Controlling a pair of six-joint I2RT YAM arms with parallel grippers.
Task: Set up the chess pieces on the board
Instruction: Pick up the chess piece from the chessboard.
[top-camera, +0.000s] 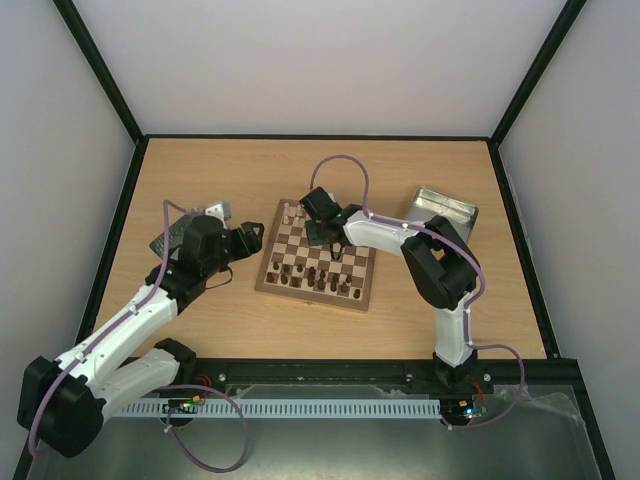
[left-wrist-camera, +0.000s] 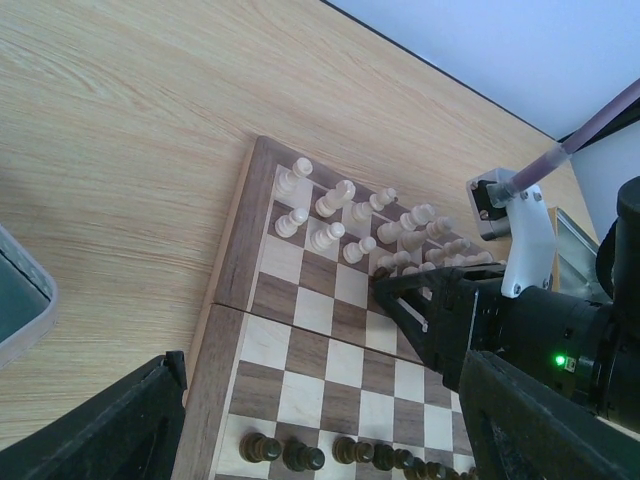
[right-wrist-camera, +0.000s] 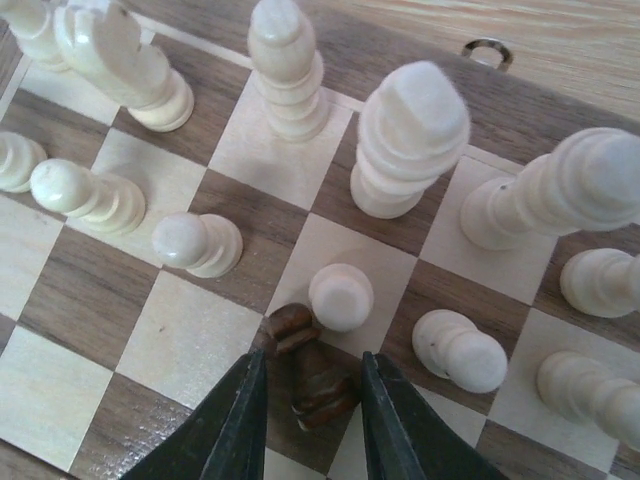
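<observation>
The board (top-camera: 283, 236) lies mid-table. Cream pieces (top-camera: 292, 213) stand along its far edge and dark pieces (top-camera: 318, 277) along its near rows. My right gripper (right-wrist-camera: 312, 395) is low over the cream side, open, with a finger on each side of a dark brown pawn (right-wrist-camera: 318, 372). The pawn lies tilted on a dark square, with small gaps to both fingers, right next to a cream pawn (right-wrist-camera: 341, 297). My left gripper (left-wrist-camera: 320, 400) is wide open and empty, hovering over the board's left edge (left-wrist-camera: 232, 262). The left wrist view also shows cream pieces (left-wrist-camera: 335, 200) and dark pieces (left-wrist-camera: 300, 457).
A silver tin (top-camera: 443, 210) stands right of the board, behind the right arm. Another tin (top-camera: 208, 213) sits at the left, partly hidden by the left arm; its corner shows in the left wrist view (left-wrist-camera: 15, 300). Black frame rails edge the table.
</observation>
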